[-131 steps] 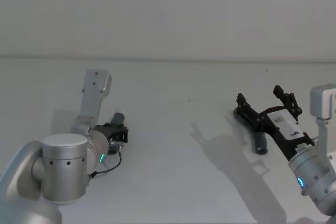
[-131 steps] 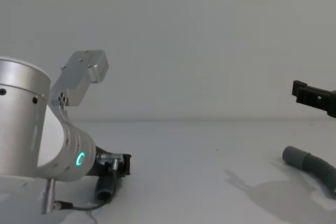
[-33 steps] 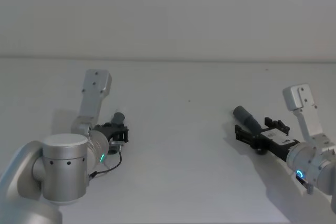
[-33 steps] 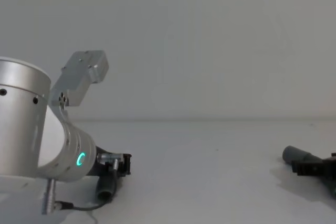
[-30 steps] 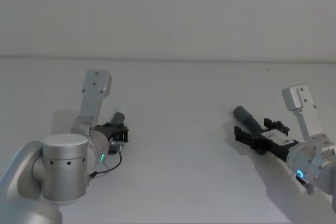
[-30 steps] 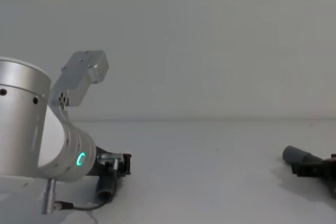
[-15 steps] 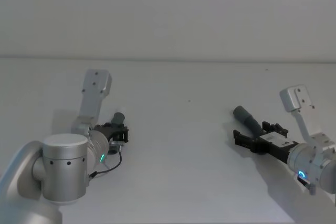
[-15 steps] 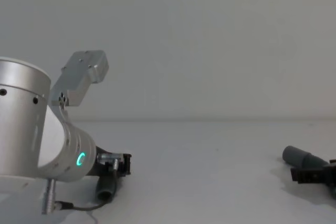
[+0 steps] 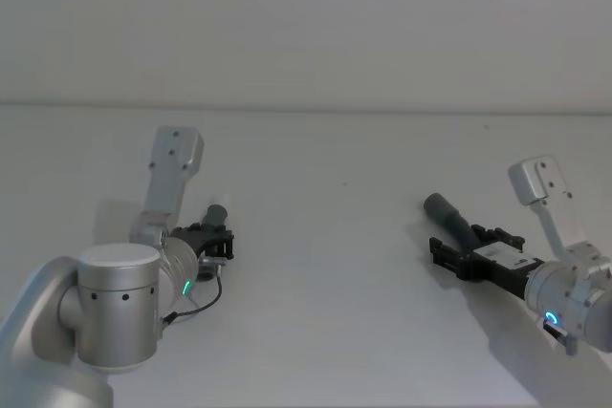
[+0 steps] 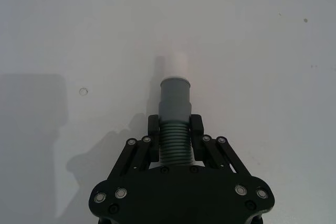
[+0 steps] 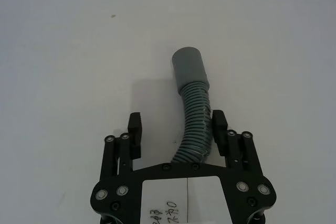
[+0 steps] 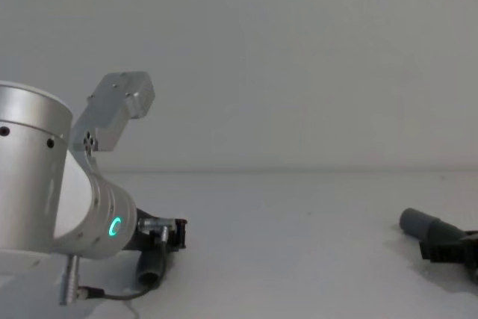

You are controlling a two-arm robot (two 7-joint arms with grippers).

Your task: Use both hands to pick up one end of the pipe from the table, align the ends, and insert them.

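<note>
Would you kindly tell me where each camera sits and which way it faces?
Head: high, facing forward and down at the table, with left pincer and right pincer in sight.
Chest: low, facing across the table; the left arm's silver wrist looms large.
Left wrist: behind the left pincer, shut on the grey-tipped hose.
Right wrist: behind the right pincer, open around the curved hose.
Head and chest both show both hoses.
</note>
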